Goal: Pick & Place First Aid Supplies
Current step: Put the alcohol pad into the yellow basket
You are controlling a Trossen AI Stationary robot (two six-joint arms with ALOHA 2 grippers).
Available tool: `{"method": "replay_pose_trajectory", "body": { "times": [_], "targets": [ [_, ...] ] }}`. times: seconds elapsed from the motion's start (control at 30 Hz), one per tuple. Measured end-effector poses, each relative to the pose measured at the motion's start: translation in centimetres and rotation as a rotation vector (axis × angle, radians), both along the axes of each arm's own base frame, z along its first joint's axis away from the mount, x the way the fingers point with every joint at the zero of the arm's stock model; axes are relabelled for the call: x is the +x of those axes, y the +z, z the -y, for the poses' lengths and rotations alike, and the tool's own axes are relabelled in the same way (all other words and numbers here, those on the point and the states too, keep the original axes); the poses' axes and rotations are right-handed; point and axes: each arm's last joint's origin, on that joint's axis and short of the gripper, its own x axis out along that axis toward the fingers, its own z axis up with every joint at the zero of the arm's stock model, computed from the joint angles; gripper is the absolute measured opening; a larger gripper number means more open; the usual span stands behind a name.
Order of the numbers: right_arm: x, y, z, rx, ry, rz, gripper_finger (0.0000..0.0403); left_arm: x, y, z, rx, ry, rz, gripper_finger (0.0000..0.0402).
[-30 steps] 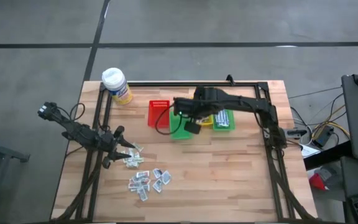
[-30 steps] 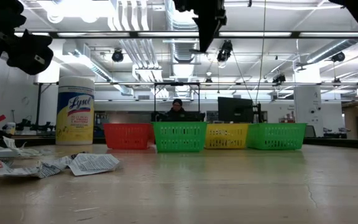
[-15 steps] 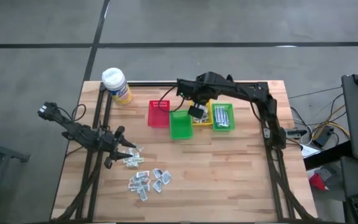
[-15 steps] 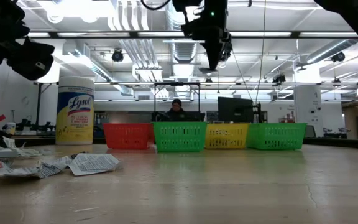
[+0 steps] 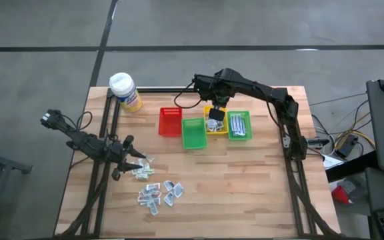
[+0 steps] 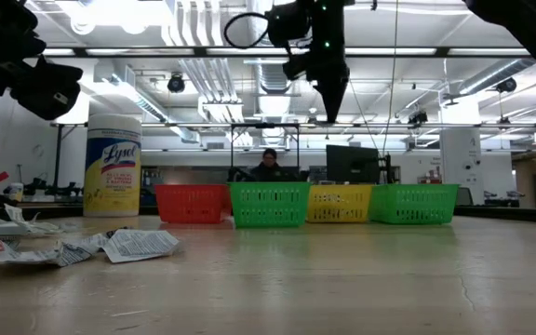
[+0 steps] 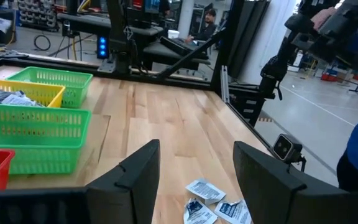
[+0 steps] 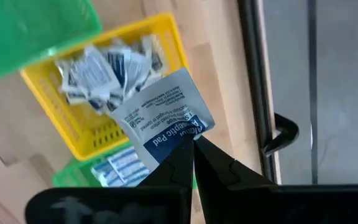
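Currently the right gripper (image 8: 193, 144) is clamped tight on a white-and-blue packet (image 8: 161, 118) and hangs above the yellow bin (image 5: 215, 127) near the table's far edge. Risk: the thin, light packet is pinched by one corner only; released from this height it may drift into the adjacent green bin (image 5: 193, 133) or over a rim. The yellow bin already holds several similar packets; the far green bin (image 5: 239, 126) holds striped strips; the red bin (image 5: 170, 122) appears empty. The left gripper (image 5: 127, 162), fingers spread and holding nothing, waits at the loose pile of packets (image 5: 157, 193) near the table's front-left corner.
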Motion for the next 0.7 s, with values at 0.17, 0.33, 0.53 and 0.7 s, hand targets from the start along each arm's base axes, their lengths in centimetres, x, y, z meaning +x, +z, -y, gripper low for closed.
{"method": "replay_pose_trajectory", "body": {
  "times": [0.17, 0.33, 0.53, 0.7],
  "targets": [
    [-0.5, -1.6, 0.8, 0.029, 0.044, -0.082, 0.0008, 0.0, 0.0, 0.0, 0.018, 0.015, 0.004, 0.0197],
    [-0.9, -3.2, 1.4, 0.054, 0.042, -0.123, 0.0008, 0.0, 0.0, 0.0, 0.019, 0.015, 0.005, 0.0197],
    [-0.3, -4.9, 1.8, 0.128, 0.041, -0.045, 0.0008, 0.0, 0.0, 0.0, 0.019, 0.015, 0.004, 0.0197],
    [0.1, -6.5, 1.7, 0.192, 0.047, 0.006, 0.0008, 0.0, 0.0, 0.0, 0.019, 0.015, 0.005, 0.0197]
  ]
}}
